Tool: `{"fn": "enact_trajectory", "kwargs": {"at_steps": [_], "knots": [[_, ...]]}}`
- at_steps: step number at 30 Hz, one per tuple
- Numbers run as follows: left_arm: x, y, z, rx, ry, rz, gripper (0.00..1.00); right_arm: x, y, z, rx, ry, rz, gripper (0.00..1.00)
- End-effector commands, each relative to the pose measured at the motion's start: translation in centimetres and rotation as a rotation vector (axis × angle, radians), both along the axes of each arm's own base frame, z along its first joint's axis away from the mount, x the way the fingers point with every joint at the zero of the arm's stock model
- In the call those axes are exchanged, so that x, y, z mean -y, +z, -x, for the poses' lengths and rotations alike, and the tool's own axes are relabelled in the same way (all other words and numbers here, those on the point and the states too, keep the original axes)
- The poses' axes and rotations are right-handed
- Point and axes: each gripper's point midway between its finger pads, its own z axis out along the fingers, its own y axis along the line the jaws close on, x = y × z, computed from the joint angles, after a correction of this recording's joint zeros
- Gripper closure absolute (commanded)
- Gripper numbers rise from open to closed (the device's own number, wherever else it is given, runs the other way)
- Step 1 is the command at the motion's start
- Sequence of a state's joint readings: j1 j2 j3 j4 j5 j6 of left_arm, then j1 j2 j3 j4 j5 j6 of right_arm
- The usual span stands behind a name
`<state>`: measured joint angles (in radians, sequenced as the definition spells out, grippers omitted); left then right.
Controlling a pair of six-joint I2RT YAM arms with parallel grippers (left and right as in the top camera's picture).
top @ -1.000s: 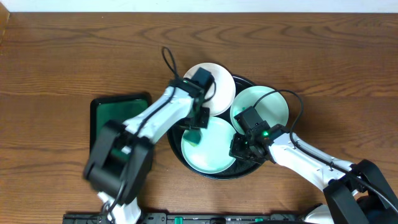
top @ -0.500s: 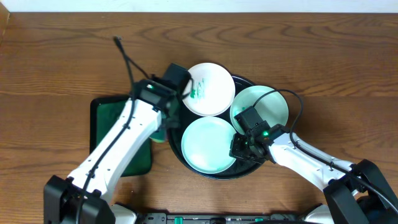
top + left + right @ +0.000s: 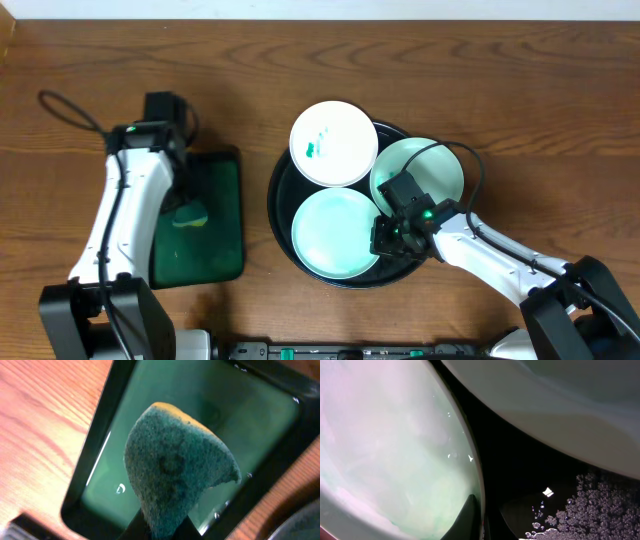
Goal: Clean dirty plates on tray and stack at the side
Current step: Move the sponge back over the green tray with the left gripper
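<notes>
Round white shallow plate [image 3: 335, 232], front of round black rimmed tray [image 3: 276, 205]: likely light, stiff, wet-slick, chippable, best taken by its rim, where right claw [image 3: 385, 238] sits, opening unclear; left claw [image 3: 187, 208] clamps green sponge [image 3: 175, 470] left of tray.

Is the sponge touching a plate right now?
No, the left pincer holds the sponge over the dark green tray, away from the plates.

Looks like a robotics lab: left arm [image 3: 125, 215] and right arm [image 3: 490, 255] at a wooden table [image 3: 520, 110].
</notes>
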<state>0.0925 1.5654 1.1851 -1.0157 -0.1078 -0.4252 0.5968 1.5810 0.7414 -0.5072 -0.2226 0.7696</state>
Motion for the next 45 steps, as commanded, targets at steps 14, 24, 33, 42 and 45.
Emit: {"fn": "enact_trajectory", "kwargs": {"at_steps": [14, 24, 33, 42, 45], "knots": [[2.6, -9.2, 2.5, -0.125, -0.116, 0.243, 0.57, 1.2, -1.8, 1.7, -0.034, 0.101, 0.046, 0.99], [2.7, -9.4, 2.5, -0.131, -0.114, 0.247, 0.39, -0.5, 0.4, -0.2, 0.045, 0.175, -0.005, 0.99], [2.8, -9.4, 2.6, -0.133, -0.110, 0.253, 0.27, -2.2, 5.2, -2.8, 0.169, 0.235, -0.052, 0.99], [2.9, -9.4, 2.5, -0.130, -0.107, 0.263, 0.26, -1.3, 6.5, -3.8, 0.209, 0.279, 0.031, 0.99], [3.1, -9.4, 2.5, -0.129, -0.107, 0.273, 0.26, -1.0, 7.7, -4.6, 0.244, 0.314, 0.073, 0.99]]}}
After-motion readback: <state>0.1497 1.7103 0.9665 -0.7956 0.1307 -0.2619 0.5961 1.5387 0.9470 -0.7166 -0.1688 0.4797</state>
